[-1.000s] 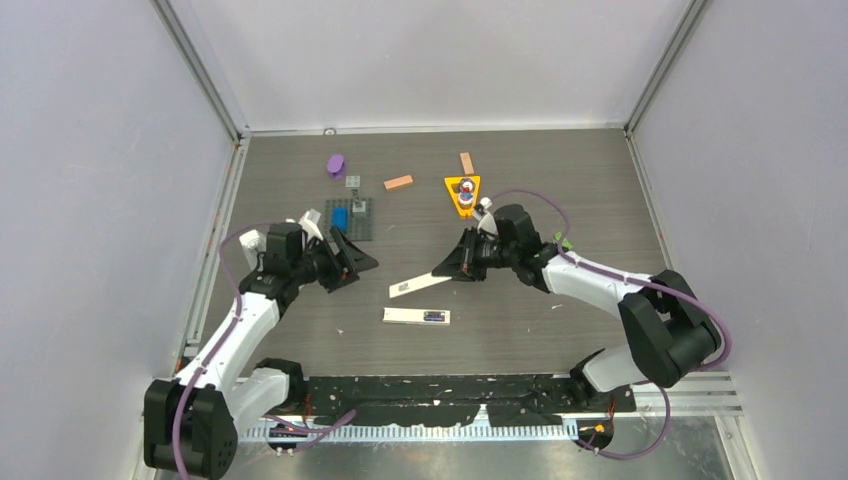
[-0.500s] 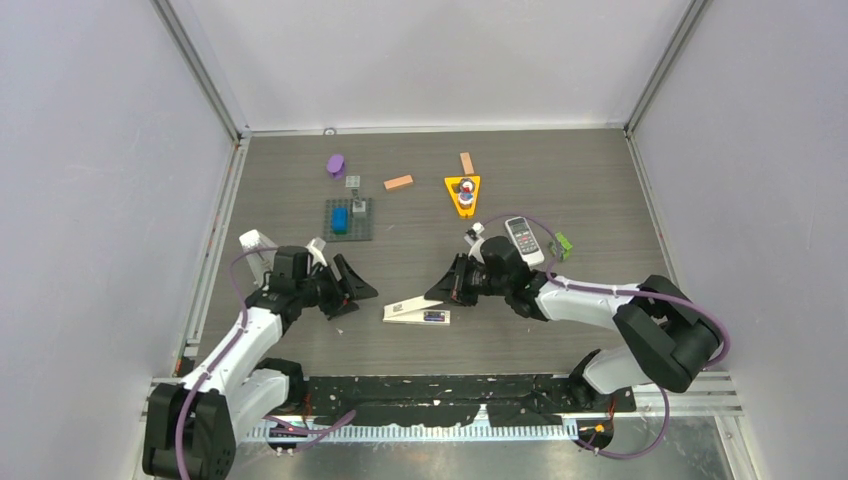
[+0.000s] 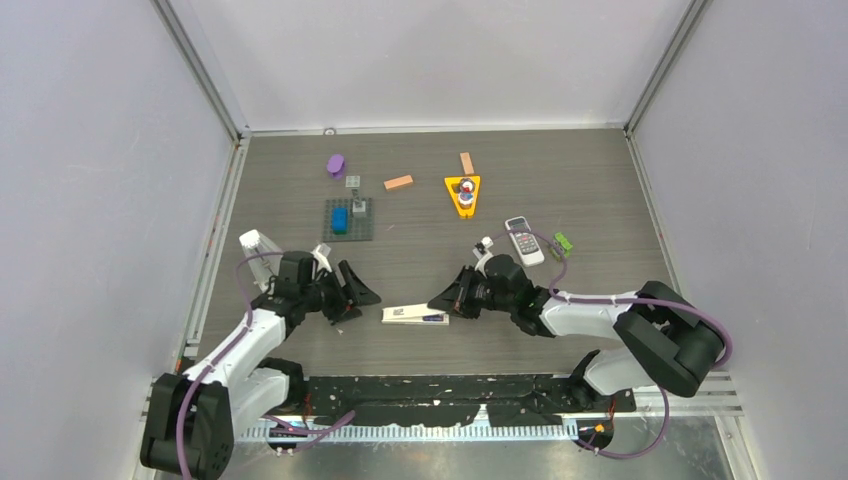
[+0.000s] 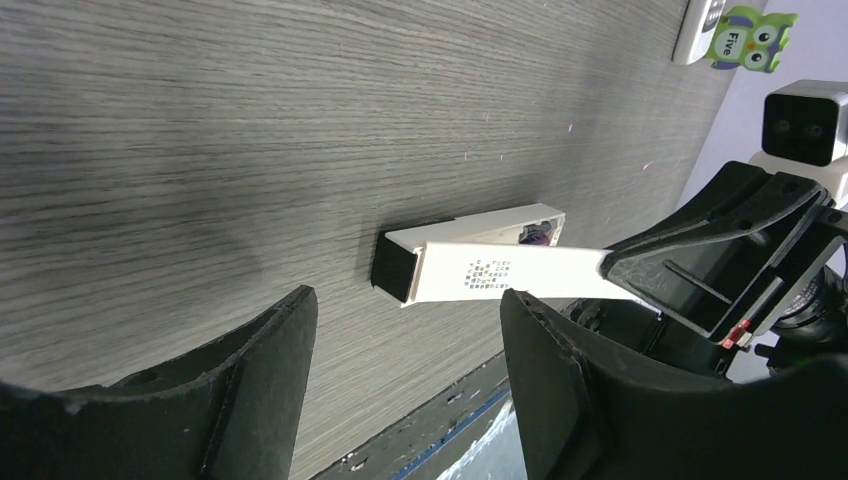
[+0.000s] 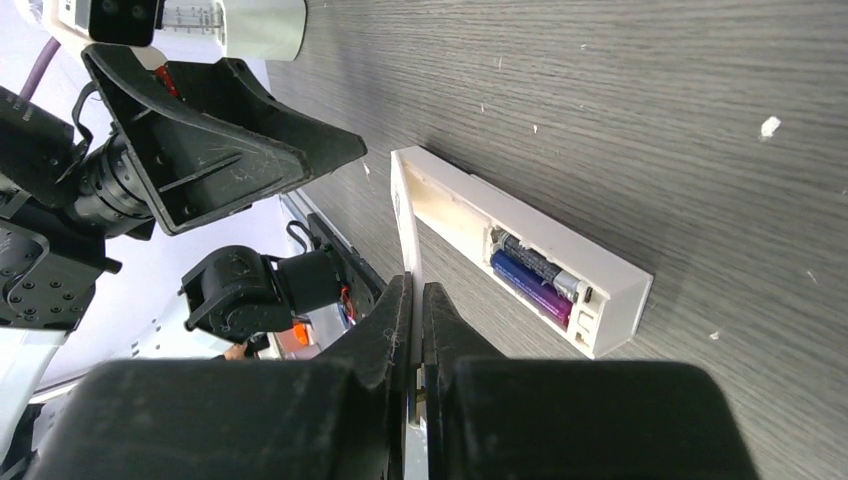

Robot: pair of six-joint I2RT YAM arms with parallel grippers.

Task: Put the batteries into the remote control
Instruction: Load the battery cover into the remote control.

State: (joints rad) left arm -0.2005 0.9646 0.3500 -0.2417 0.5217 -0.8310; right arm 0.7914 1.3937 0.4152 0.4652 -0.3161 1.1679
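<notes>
Here, two batteries (image 5: 530,275) lie side by side in the open compartment at one end of the remote control (image 5: 450,210), one dark with a silver tip and one blue-purple. The white remote lies flat on the table (image 3: 590,180), near the front edge and between the two arms, with its hollow back facing up.

A thin white battery cover (image 4: 520,272) runs along the remote at a slight angle. Its printed end reaches the remote's dark end face, though contact there cannot be made out. The right gripper (image 5: 415,290) has its fingers pressed together on the cover's other end, pinching the thin plate edge-on just above the compartment.

The left gripper (image 3: 362,300) hovers just beside the remote's opposite end. Its fingers (image 4: 250,390) are spread wide and hold nothing, and in its wrist view the remote shows in the gap between them.

Farther back on the right lie a second, smaller remote with buttons (image 3: 520,240) and a green owl tag (image 3: 564,241) beside it. Beyond them sit a yellow triangular piece (image 3: 462,192) and two orange-brown blocks (image 3: 398,182). On the left are a grey baseplate (image 3: 360,225) carrying a blue brick (image 3: 340,219), and a purple piece (image 3: 336,164) near the back.
</notes>
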